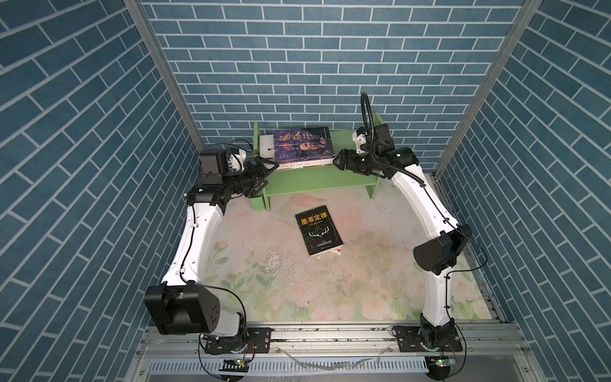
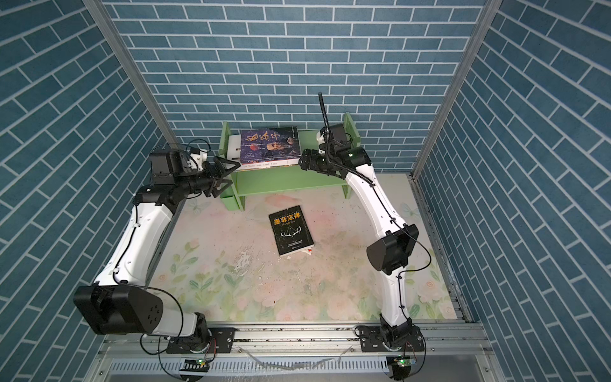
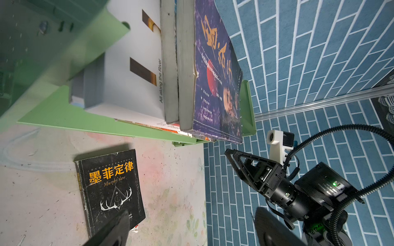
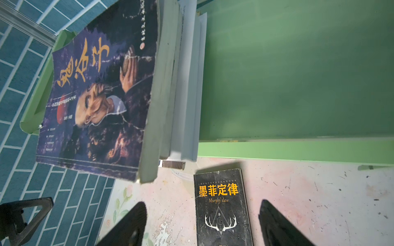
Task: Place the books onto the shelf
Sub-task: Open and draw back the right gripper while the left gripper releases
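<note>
The light-green shelf stands against the back wall. Several books lie stacked flat on its upper tier, a purple cover with gold characters on top. A black book with antlers lies on the table in front, with a red-and-white corner of another book under it. My left gripper hovers open at the stack's left end. Right of the stack, my right gripper is open and empty.
A small green cup sits at the shelf's left foot. Blue brick walls close in three sides. The floral table mat has a worn patch left of the middle. An aluminium rail runs along the front edge.
</note>
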`<state>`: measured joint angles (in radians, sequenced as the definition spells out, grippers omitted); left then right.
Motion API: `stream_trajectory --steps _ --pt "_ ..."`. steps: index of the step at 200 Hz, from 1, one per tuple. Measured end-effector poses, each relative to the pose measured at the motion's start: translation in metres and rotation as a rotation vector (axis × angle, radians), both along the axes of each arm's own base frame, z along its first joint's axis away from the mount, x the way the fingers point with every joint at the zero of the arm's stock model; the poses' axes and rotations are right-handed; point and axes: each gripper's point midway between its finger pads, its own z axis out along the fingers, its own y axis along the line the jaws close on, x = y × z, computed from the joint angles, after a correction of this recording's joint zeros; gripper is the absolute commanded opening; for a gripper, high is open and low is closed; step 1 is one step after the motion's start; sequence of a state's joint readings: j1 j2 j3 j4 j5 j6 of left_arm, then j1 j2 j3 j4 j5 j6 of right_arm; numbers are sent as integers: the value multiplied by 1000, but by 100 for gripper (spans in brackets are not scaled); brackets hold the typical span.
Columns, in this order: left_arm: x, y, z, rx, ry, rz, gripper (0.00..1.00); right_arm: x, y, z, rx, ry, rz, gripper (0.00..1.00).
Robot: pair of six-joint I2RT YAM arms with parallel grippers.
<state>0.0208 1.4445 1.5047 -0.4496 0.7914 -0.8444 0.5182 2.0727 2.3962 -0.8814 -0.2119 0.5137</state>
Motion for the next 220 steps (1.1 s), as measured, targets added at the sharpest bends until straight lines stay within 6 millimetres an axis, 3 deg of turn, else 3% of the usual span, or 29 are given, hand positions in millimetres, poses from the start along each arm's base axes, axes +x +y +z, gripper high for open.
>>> stream_trajectory --steps 93,220 --pt "2 1 -1 -3 6 13 94 19 9 -4 0 -35 3 83" --pt "3 2 -7 -4 22 19 94 25 15 -5 15 -50 12 81"
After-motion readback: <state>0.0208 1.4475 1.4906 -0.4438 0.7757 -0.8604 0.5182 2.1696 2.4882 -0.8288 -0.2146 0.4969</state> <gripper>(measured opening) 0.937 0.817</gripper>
